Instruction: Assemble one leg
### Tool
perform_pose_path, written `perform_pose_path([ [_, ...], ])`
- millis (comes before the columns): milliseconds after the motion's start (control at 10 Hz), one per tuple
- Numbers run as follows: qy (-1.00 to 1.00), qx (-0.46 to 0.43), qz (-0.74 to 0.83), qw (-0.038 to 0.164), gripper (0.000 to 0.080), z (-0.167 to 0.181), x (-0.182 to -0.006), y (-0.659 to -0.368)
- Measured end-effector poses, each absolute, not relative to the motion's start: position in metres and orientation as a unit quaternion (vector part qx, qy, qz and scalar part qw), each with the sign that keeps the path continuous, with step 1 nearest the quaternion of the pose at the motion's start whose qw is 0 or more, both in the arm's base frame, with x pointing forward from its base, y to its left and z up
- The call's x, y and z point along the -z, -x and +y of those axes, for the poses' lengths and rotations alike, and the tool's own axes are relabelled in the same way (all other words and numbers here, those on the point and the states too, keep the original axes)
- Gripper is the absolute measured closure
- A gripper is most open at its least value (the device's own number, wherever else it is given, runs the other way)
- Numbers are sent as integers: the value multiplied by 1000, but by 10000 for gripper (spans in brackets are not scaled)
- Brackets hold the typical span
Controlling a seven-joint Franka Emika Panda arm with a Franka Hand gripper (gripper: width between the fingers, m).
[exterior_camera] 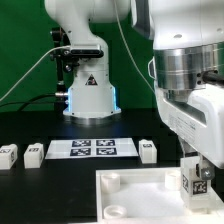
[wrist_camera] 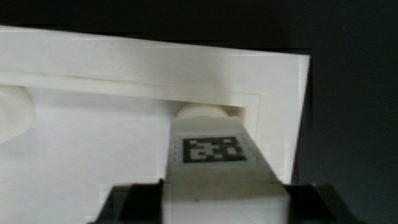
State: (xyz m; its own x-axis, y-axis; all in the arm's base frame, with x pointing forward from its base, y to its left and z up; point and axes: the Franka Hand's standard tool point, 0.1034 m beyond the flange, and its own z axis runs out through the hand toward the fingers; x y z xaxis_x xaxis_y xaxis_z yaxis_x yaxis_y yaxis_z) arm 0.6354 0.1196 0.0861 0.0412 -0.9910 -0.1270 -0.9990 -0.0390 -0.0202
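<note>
The leg (wrist_camera: pixel 214 150) is pinched upright between the fingers (wrist_camera: pixel 128 206), lower end at a corner socket of the white panel (wrist_camera: pixel 107 70) on the exterior view's right, probably to line it up for insertion; spare legs (exterior_camera: pixel 33 152) wait on the counter (exterior_camera: pixel 60 185).

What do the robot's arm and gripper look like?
The arm is glossy white with rounded shells and a ribbed silver-grey ring near the wrist. A thin cable runs to it. The gripper has a white body and dark fingers.
</note>
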Motion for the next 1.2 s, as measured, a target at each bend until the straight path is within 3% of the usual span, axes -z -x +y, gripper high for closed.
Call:
perform_pose_path([
  [300,747,-38,662,52,499,121,-84,-634],
  [400,788,-34,612,52,320,121,-83,-633],
  [500,837,-30,543,55,191,122,-82,-632],
  [1000,967,-10,247,62,150,123,-82,-633],
  [1200,997,6,69,37,150,121,-83,-637],
])
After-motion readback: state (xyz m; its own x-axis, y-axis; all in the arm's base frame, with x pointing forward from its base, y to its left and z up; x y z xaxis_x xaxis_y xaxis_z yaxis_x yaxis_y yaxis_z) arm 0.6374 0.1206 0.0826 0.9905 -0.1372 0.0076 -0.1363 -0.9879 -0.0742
